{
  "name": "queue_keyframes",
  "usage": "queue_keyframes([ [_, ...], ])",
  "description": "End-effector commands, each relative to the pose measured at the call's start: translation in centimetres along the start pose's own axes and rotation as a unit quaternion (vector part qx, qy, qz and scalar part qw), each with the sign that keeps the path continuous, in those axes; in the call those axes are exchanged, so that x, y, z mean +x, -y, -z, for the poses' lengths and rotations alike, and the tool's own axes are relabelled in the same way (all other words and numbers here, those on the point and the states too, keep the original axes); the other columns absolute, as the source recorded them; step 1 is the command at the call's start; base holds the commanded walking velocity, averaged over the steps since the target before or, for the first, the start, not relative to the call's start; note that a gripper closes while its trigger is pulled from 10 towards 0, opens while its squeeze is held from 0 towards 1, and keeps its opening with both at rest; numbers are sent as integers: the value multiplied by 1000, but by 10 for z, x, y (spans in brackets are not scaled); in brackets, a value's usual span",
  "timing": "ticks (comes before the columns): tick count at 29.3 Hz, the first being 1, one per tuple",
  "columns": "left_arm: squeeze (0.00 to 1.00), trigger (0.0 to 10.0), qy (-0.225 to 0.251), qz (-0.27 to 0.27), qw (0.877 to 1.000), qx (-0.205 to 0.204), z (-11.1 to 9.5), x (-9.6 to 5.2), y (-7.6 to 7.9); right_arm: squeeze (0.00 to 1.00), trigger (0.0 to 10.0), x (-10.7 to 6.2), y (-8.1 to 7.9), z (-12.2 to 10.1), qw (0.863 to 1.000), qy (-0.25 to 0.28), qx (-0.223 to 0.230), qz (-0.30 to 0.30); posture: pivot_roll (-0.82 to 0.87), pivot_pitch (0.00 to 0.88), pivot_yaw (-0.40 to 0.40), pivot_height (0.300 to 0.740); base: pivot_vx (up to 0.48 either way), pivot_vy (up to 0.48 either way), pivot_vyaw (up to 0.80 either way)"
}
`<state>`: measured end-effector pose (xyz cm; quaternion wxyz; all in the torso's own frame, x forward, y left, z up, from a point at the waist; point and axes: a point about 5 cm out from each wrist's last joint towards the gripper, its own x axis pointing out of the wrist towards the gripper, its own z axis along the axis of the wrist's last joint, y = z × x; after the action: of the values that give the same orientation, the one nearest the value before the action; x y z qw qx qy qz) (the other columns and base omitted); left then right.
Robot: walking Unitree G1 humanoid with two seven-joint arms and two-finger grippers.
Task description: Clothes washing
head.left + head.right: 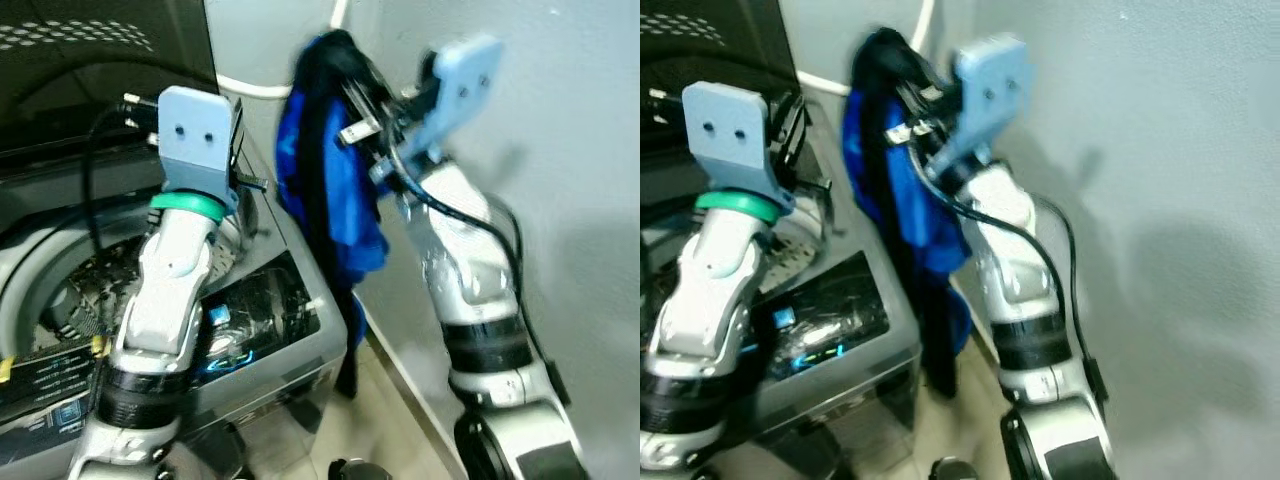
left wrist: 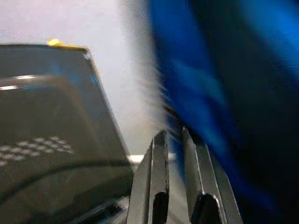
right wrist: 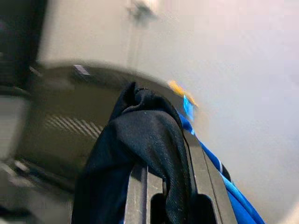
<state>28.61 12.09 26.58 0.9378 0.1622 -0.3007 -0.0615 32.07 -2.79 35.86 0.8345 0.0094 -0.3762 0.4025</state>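
Observation:
A blue and black garment hangs in the air just right of the grey top-loading washing machine. My right gripper is raised and shut on the garment's top, and dark cloth drapes over its fingers. Blurred blue fabric passes close to my left gripper. That gripper is held up over the machine's top, its fingers close together with nothing between them. The machine's drum opening lies below the left arm.
The machine's dark lid stands open at the back left. A grey wall runs close along the right, behind my right arm. A white pipe crosses behind the machine. Tiled floor shows between machine and wall.

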Motion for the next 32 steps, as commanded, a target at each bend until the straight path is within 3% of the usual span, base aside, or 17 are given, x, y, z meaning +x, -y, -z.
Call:
queue_keyframes([
  [1, 0, 10000, -4, 30, 998, -56, -11, -9, 9, 0, 10000, 18, -6, -15, 999, 45, 12, -28, 51, 0, -49, 740, 0, 0, 0],
  [3, 0, 10000, -6, 32, 997, -73, -15, -11, 7, 0, 10000, 22, -6, -19, 998, 54, 17, -30, 61, 0, -54, 740, 0, 0, 0],
  [6, 0, 10000, -4, -34, 999, -26, -14, -1, -21, 0, 10000, 13, 1, -12, 998, 48, 35, 13, 62, 0, -42, 740, 0, 0, 0],
  [15, 0, 10000, -4, -46, 998, -31, -12, 8, -25, 0, 10000, -4, 11, 0, 997, 26, 45, 62, 47, 0, -32, 740, 0, 0, 0],
  [21, 0, 10000, 0, -50, 998, -36, -14, 14, -25, 0, 10000, -31, 34, 13, 991, -4, 40, 128, 31, 0, -20, 740, 0, 0, 0],
  [26, 0, 10000, -4, -50, 998, -25, -14, 14, -26, 0, 10000, -34, 37, 15, 990, -6, 38, 136, 36, 0, -22, 740, 0, 0, 0],
  [32, 0, 10000, -8, -49, 999, -4, -13, 17, -25, 0, 10000, -33, 36, 15, 990, -5, 37, 139, 36, 0, -22, 740, 0, -446, 0],
])
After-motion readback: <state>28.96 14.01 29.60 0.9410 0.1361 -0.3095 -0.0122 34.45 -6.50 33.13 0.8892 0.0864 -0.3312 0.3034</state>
